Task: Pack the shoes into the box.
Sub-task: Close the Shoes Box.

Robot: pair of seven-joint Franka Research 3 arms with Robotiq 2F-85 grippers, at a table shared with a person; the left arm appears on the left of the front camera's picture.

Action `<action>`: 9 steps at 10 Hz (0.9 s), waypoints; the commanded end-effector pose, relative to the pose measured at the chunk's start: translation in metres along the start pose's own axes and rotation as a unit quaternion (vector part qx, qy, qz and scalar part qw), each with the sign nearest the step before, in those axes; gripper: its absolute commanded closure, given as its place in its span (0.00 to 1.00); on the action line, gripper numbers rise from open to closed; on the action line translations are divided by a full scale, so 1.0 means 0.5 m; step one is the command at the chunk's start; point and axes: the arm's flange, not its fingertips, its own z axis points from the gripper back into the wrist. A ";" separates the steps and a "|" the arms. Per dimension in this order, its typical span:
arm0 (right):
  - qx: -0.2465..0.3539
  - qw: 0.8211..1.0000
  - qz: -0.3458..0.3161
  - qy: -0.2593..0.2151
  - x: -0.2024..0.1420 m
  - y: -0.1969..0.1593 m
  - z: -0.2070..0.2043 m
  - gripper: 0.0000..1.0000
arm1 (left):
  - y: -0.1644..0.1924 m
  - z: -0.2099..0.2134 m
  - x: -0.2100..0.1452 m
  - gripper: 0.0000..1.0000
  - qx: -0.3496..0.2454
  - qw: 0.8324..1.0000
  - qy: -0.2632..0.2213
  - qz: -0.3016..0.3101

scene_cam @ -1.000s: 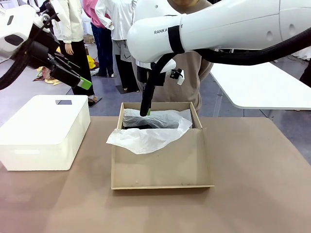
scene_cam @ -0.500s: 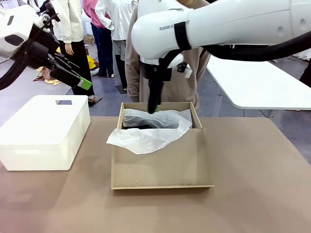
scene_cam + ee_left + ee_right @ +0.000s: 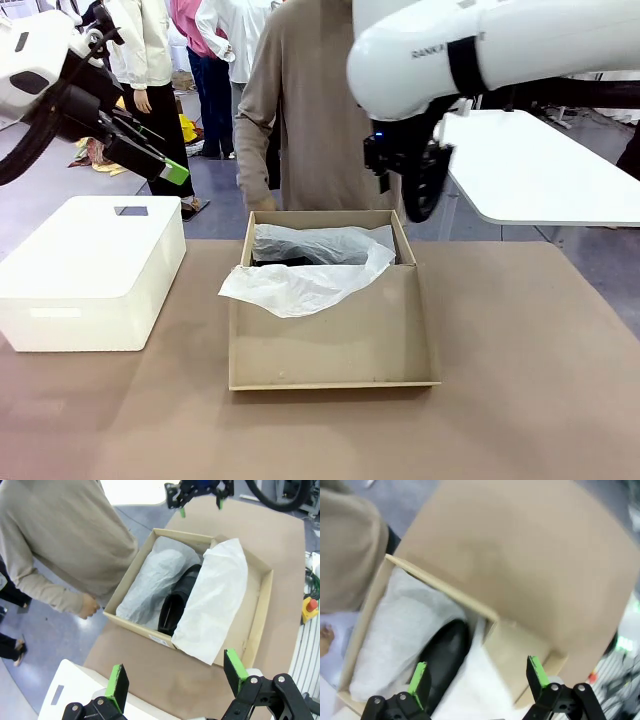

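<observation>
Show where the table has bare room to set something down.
Bare: the table right of the shoebox and in front of it. Narrow: the gap between shoebox and white bin. Crowded: inside the shoebox, tissue paper and a black shoe.

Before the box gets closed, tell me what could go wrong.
The tissue hangs over the box's near wall; closing may trap or tear it. The person's hand is close to the far wall; an arm reaching in might hit it. One shoe shows; the other may be under tissue, or missing.
</observation>
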 end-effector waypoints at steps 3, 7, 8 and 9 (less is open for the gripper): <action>0.015 0.975 0.220 -0.008 0.084 -0.064 -0.029 0.00 | 0.000 0.001 -0.002 0.00 -0.004 1.000 -0.004 0.000; -0.006 0.984 0.176 -0.018 0.070 -0.045 -0.016 0.00 | 0.000 0.001 -0.002 0.00 -0.004 1.000 -0.004 0.000; -0.006 0.984 0.176 -0.018 0.070 -0.045 -0.016 0.00 | 0.000 0.001 -0.002 0.00 -0.004 1.000 -0.004 0.000; -0.006 0.984 0.176 -0.018 0.070 -0.045 -0.016 0.00 | 0.000 0.001 -0.002 0.00 -0.004 1.000 -0.004 0.000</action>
